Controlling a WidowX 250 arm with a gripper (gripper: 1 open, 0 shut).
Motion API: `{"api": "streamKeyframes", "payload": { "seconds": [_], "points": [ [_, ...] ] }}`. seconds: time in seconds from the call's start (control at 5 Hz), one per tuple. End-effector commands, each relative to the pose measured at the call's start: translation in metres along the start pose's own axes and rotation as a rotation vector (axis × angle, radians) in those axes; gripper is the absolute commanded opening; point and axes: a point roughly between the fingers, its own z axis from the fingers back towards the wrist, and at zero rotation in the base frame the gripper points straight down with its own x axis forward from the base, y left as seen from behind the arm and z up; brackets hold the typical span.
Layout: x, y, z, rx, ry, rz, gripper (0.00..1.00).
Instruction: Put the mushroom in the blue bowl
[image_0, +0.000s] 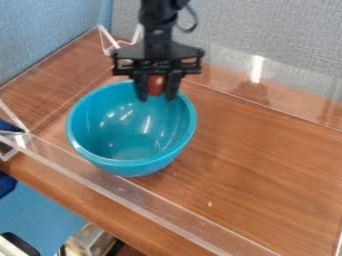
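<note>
The blue bowl is a deep, glossy turquoise one that stands on the wooden table at centre left. My gripper points straight down over the bowl's far rim, its black fingers dipping just inside the rim line. A small reddish-brown piece, the mushroom, is pinched between the fingers, and the gripper is shut on it. Only a sliver of the cap shows; the stem is hidden by the fingers.
The wooden tabletop is ringed by low clear acrylic walls, front and back. Blue panelling stands behind. To the right of the bowl the wood is bare up to the clear wall.
</note>
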Motion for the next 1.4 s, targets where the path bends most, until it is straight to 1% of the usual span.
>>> {"api": "streamKeyframes", "payload": {
  "seconds": [0.0, 0.2, 0.6, 0.8, 1.0, 1.2],
  "points": [
    [0.005, 0.021, 0.004, 0.011, -0.029, 0.071, 0.00],
    [0.004, 0.031, -0.010, 0.049, -0.014, 0.100, 0.00],
    [0.001, 0.032, -0.030, 0.090, 0.002, 0.033, 0.00],
    [-0.005, 0.036, -0.043, 0.109, 0.014, 0.040, 0.00],
    [-0.012, 0.040, -0.051, 0.119, 0.023, 0.046, 1.00],
    [-0.009, 0.039, -0.045, 0.106, 0.022, -0.039, 1.00]
  ]
}}
